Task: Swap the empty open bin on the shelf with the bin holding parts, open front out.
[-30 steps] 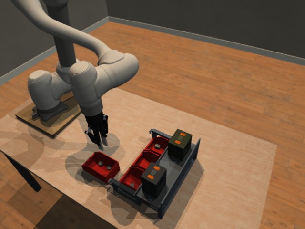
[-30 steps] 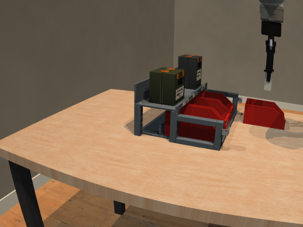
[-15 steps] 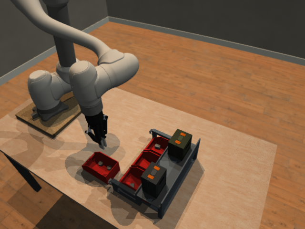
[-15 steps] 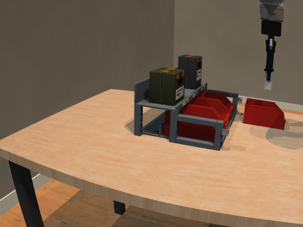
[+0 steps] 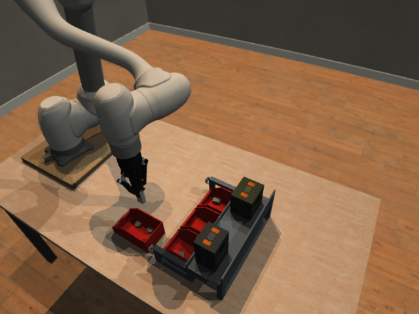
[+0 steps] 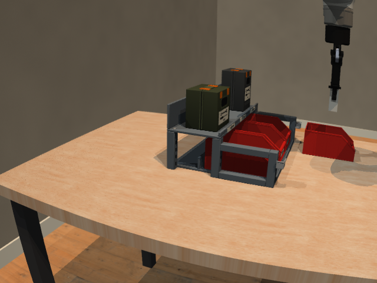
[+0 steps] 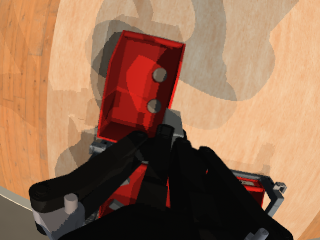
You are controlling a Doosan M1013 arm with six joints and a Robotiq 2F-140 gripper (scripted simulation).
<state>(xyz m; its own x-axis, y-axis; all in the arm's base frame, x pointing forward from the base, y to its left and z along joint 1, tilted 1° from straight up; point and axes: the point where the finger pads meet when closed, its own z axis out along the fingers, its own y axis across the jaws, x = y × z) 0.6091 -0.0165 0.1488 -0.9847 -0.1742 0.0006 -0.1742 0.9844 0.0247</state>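
Dark walls (image 5: 270, 33) (image 6: 106, 61) and plank floor (image 5: 270, 101) (image 6: 82, 243) (image 7: 22, 75) around a pale wooden worktop (image 5: 304, 189) (image 6: 121, 197) (image 7: 285, 115). On it, upright and outside the shelf, the red loaded bin (image 5: 139, 233) (image 6: 328, 142) (image 7: 132, 75), with two small grey parts (image 5: 137, 224) (image 7: 159, 75) inside and its low front turned away from the shelf. Just beside, the grey shelf (image 5: 220, 288) (image 6: 215, 158) (image 7: 274, 200), with three red bins side by side in its lower level. In the middle spot, the empty bin (image 5: 202, 218) (image 6: 258, 128) (image 7: 168, 192); to either side, bins with parts visible. Up on the top board, two upright cases: one olive (image 5: 247, 199) (image 6: 207, 108), one dark grey (image 5: 211, 248) (image 6: 238, 91), both with orange clips. Near the loaded bin, above the worktop and apart from the bin, the black pincer (image 5: 143, 197) (image 6: 333, 105) (image 7: 170, 121), closed on nothing, fingertips pointing down. Above it, the pale arm (image 5: 162, 97) (image 6: 337, 12), mounted on a wooden board (image 5: 72, 182) at the worktop's corner.
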